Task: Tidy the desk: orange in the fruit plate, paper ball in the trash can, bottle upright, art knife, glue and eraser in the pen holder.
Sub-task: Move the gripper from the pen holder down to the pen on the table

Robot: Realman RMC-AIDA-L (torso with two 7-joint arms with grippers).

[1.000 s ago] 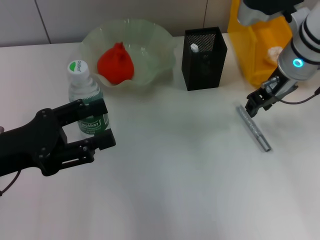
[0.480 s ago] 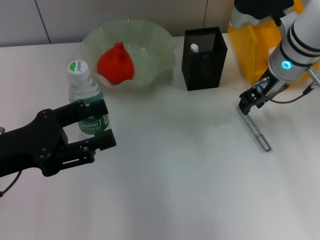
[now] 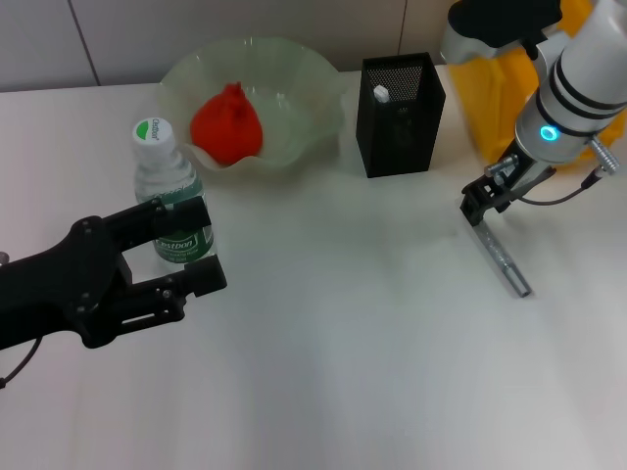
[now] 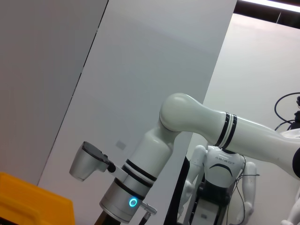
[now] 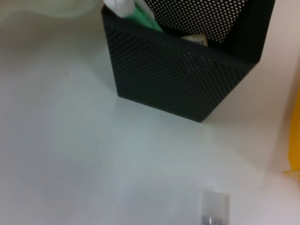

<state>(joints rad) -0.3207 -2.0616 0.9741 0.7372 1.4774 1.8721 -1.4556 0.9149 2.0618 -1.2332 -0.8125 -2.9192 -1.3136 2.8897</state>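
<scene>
The desk [image 3: 343, 333] is plain white, a pale wall [image 3: 196, 29] behind it.

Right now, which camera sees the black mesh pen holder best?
The head view: the whole pen holder shows there, standing on the desk between the fruit plate and the trash can. The right wrist view shows it close up but cut off at the top. The left wrist view shows none of it.

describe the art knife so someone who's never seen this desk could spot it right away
Start at the yellow trash can in the far right corner of the desk and come toward the near edge. The art knife lies flat there, right of the black mesh pen holder, its far end under the right tool. It is the only slim silver-grey stick lying loose.
</scene>
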